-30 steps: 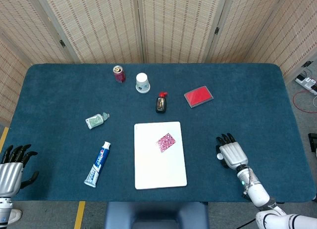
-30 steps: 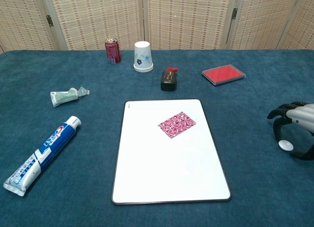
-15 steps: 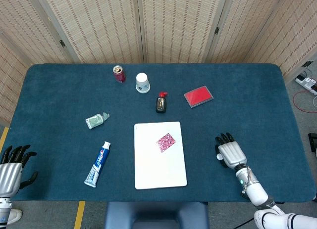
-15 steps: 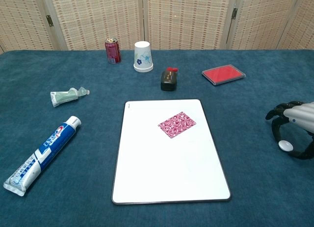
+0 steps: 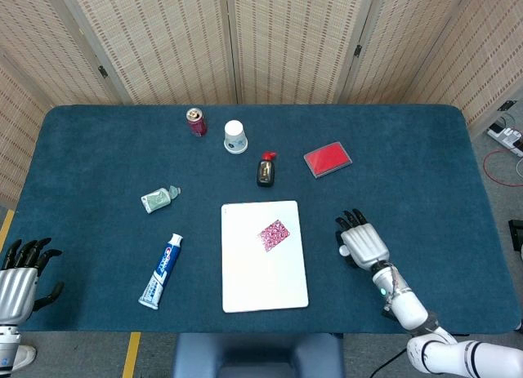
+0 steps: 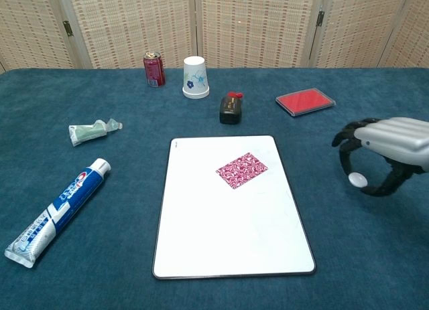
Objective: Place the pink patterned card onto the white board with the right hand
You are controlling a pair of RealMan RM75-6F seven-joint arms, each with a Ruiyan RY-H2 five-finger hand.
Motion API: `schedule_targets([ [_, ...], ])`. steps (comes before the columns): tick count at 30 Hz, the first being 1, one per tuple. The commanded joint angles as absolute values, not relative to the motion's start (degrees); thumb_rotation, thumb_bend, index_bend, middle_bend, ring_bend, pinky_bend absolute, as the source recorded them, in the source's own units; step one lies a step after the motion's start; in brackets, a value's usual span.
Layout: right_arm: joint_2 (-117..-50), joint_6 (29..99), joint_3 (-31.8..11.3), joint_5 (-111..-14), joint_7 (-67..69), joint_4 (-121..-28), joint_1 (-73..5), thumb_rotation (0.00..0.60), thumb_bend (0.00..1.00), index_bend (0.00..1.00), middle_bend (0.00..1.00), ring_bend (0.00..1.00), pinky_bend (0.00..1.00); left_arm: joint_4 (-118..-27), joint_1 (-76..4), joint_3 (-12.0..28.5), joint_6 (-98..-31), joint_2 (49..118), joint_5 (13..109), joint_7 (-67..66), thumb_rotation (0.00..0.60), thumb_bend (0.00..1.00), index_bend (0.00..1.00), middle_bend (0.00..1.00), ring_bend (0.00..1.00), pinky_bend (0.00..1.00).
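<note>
Your table (image 5: 425,149) with its dark blue cloth fills most of the head view, with woven folding screens (image 5: 286,43) across the top of the frame.

The white board (image 5: 263,268) lies flat at lower centre, long side running toward you. The pink patterned card (image 5: 274,234) lies on the board's upper right part, turned at an angle to its edges and entirely within its outline; in the chest view the card (image 6: 241,170) lies flat on the board (image 6: 231,229).

Your right hand (image 5: 361,243) is in the lower right, just right of the board and apart from it, back of the hand upward, dark fingers (image 5: 350,220) pointing toward the top of the frame. In the chest view that hand (image 6: 381,152) hangs above the cloth at the right edge, fingers curled downward and apart, nothing in its grasp. Your left hand (image 5: 18,276) sits at the lower left corner of the head view, over the table's edge, fingers spread and empty.

Toothpaste tube (image 5: 161,270), left of the board: blue and white; the brand lettering reads Crest. Crumpled pale green tube (image 5: 158,198) above it. Red flat case (image 5: 328,158) at upper right of centre. White paper cup (image 5: 235,137), upside down, with a blue print in the chest view (image 6: 195,77). Red can (image 5: 196,122) to the cup's left, label unreadable. Small black object with a red top (image 5: 265,169) directly above the board.
</note>
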State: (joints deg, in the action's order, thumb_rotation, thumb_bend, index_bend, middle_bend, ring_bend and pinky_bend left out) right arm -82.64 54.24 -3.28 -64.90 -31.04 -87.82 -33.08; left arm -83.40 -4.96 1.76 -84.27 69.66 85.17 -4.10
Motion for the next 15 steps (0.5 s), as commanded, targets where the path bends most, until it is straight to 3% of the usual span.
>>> schedule_targets([
  [1, -84.17, 51.82, -6.12, -61.81, -35.69, -89.38, -37.22, 0.6, 0.34, 0.5, 0.18, 0.03, 0.0, -83.56, -4.95, 1.71, -84.39, 69.66, 85.29, -4.28, 0.6, 0.34, 0.31, 0.17, 0.14, 0.0],
  [15, -96.74, 47.09, -11.81, -43.12, -46.78, -81.65, -51.81, 0.6, 0.34, 0.5, 0.18, 0.03, 0.0, -83.82, -4.3, 1.42, -84.79, 69.13, 85.04, -4.02, 0.6, 0.34, 0.31, 0.17, 0.14, 0.0],
])
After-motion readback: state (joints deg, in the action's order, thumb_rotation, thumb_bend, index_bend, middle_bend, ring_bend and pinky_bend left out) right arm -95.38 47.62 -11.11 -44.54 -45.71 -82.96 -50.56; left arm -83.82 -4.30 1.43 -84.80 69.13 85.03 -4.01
